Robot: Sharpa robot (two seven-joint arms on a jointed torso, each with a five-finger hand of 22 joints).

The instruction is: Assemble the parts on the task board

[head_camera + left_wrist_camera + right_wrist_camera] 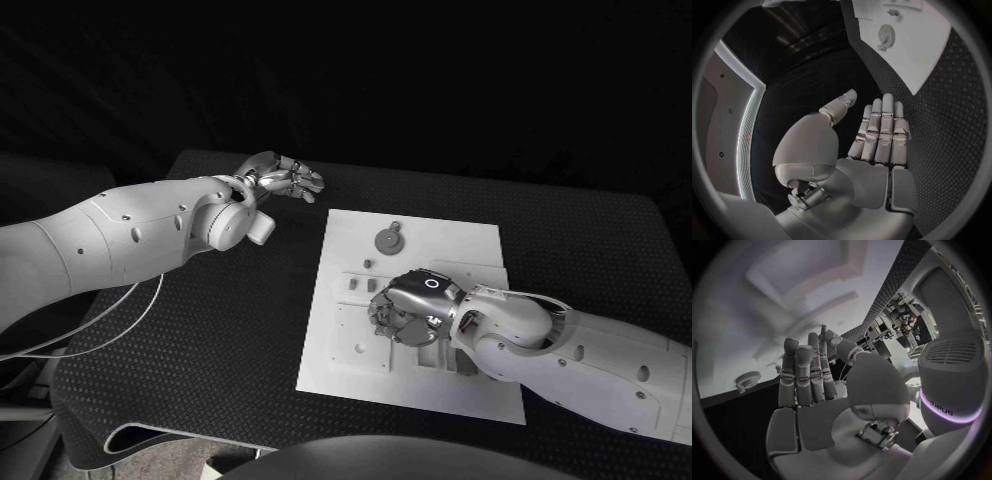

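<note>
Task board (433,380): white plate, lay in the middle of the black table (216,360), long axis running away from the robot. Gear (389,240): round toothed part, grey, sat on the far end of the board, apart from both hands; also seen in the left wrist view (886,35) and at the edge of the right wrist view (747,378). Smaller parts (353,285): several low grey pieces lay on the board's left side, about midway to the far end, too small to tell their shapes. Right hand (407,312): was over the middle of the board, palm down; in the right wrist view (811,375) the fingers were bent, with the thumb tip brought up to the index fingertip, and a thin pin-like thing (823,337) rose near the fingertips, but whether it was pinched or merely behind them could not be told. Left hand (281,180): hung off the board over the table's far-left corner, fingers extended and holding nothing, as the left wrist view (873,135) confirmed. Step in hand, by judgement: the right hand was working at the board's centre, seating or picking a small part. Next move would call for fine alignment over the board's sockets and a straight downward press.
</note>
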